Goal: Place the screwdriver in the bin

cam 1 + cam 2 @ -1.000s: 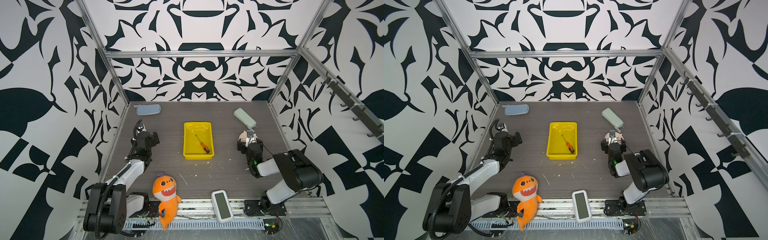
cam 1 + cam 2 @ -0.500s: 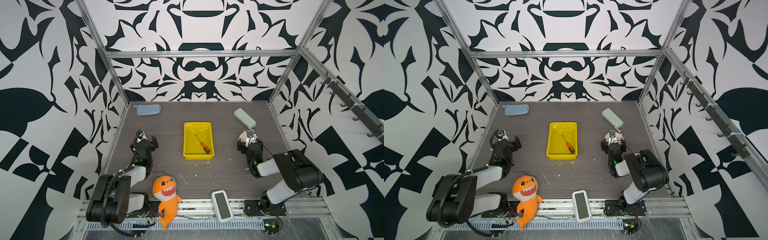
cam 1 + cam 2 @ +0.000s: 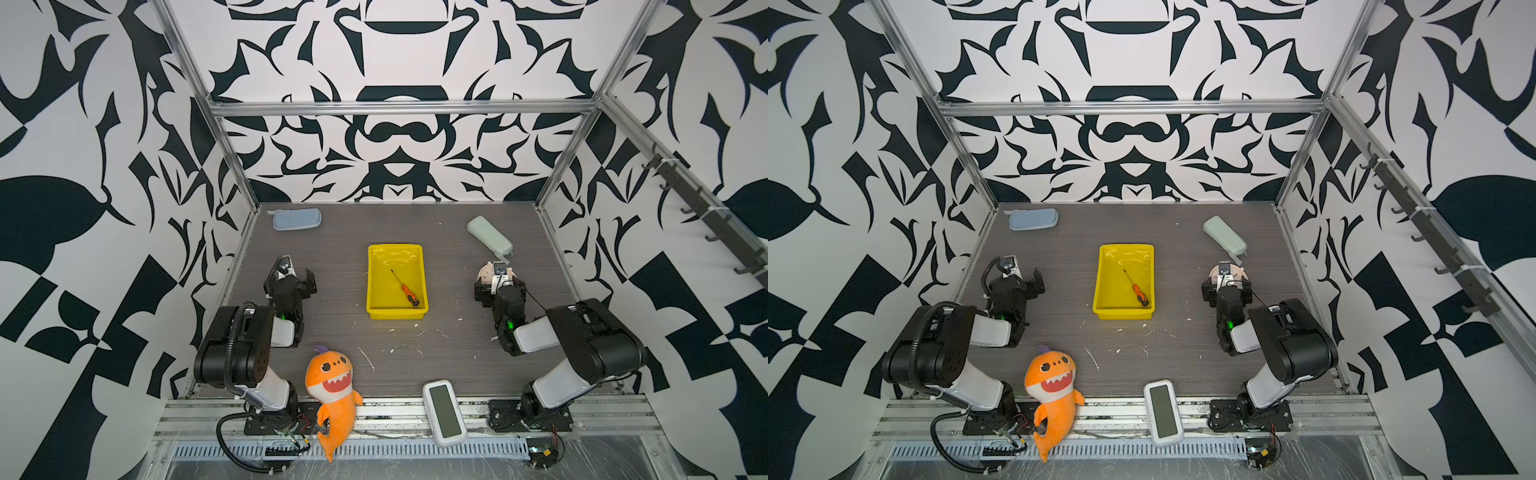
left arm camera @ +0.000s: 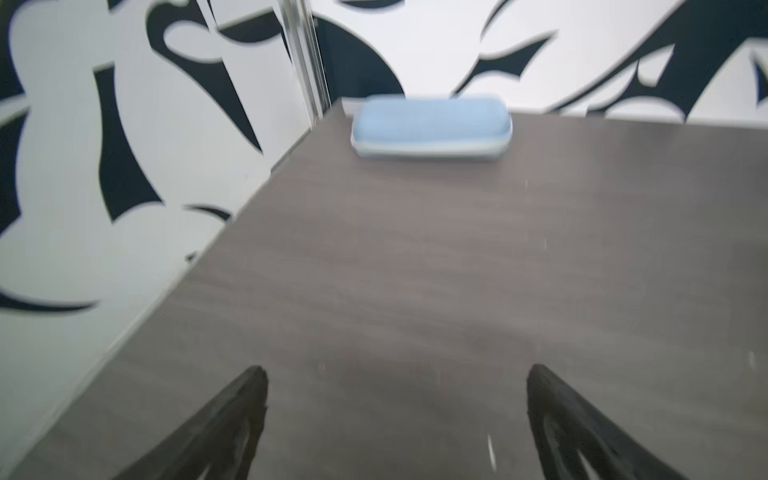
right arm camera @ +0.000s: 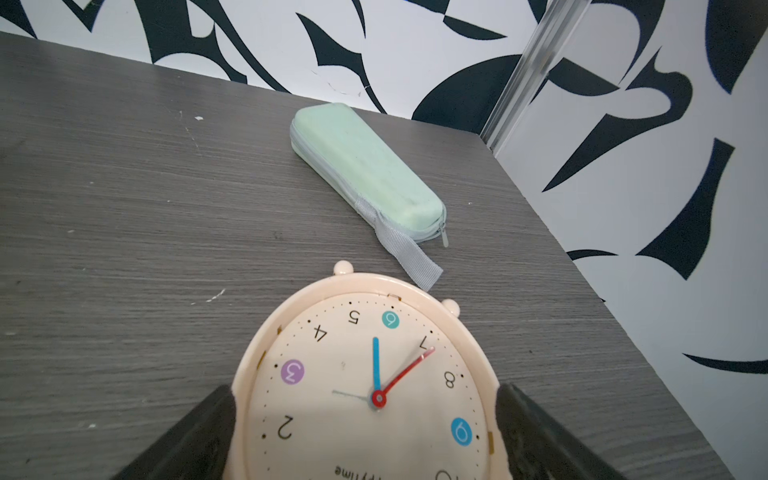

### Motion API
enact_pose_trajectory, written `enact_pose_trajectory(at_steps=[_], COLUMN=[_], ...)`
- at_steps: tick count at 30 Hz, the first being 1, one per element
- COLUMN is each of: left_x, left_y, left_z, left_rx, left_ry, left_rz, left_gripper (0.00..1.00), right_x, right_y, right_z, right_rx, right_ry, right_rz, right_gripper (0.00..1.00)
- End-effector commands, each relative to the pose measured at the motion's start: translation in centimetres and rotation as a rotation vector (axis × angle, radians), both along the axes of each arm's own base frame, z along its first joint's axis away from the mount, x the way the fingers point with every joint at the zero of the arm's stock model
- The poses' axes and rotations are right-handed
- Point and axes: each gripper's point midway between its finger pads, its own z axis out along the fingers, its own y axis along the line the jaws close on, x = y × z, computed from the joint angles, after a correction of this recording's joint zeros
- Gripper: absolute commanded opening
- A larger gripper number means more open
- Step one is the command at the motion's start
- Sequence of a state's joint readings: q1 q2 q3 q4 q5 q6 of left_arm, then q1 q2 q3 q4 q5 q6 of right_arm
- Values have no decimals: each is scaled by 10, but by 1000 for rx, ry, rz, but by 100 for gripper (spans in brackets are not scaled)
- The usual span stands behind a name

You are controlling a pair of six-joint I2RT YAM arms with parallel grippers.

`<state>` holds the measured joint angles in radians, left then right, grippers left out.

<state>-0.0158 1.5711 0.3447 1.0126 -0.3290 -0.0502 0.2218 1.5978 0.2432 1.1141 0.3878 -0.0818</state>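
Pulling back: the left arm has folded in from its earlier reach and now sits tucked by the left edge of the counter. Its left tool is spread wide with nothing between the jaws, only bare wood beneath. The wrist view is smeared, so probably still in motion.

Far-left corner: blue case, well apart from everything. Near edge, left of middle: orange plush shark, slumped over the rail.

Mid-counter: the bin, unmoved. The screwdriver lies flat on its floor, slantwise, handle toward the bin's near-right corner, same spot as a second ago. Judgement: placing is done and the left arm's retreat reads as wrap-up, with parking the only step left.

Near edge, right of middle: white gadget with a dark screen. Toward the far-right corner: green case, angled, its strap just beside a clock lying face up.

The right tool has not moved. Its jaws are at full spread either side of the clock, which rests on the counter. Cannot tell whether they touch its rim. Nothing blocks the bin. The clock could get nudged if the right arm swings.
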Motion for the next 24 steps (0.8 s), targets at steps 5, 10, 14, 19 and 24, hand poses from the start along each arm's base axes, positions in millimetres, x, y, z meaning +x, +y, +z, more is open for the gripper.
enact_pose_trajectory(at_steps=[5, 10, 14, 19, 24], left_x=[0, 0, 1, 0, 0], left_y=[-5, -5, -5, -4, -5], left_z=[-6, -6, -5, -5, -5], left_rx=[-42, -42, -42, -41, -42], left_ry=[35, 33, 31, 32, 33], left_rz=[-42, -42, -42, -42, -42], left_gripper=[100, 100, 100, 100, 100], right_x=[10, 12, 12, 18, 19], right_y=[-5, -21, -21, -24, -26], right_z=[17, 18, 17, 12, 11], right_rx=[16, 19, 21, 75, 89], right_ry=[-48, -44, -39, 1, 8], right_rz=[-33, -146, -142, -113, -109], right_gripper=[100, 100, 100, 100, 100])
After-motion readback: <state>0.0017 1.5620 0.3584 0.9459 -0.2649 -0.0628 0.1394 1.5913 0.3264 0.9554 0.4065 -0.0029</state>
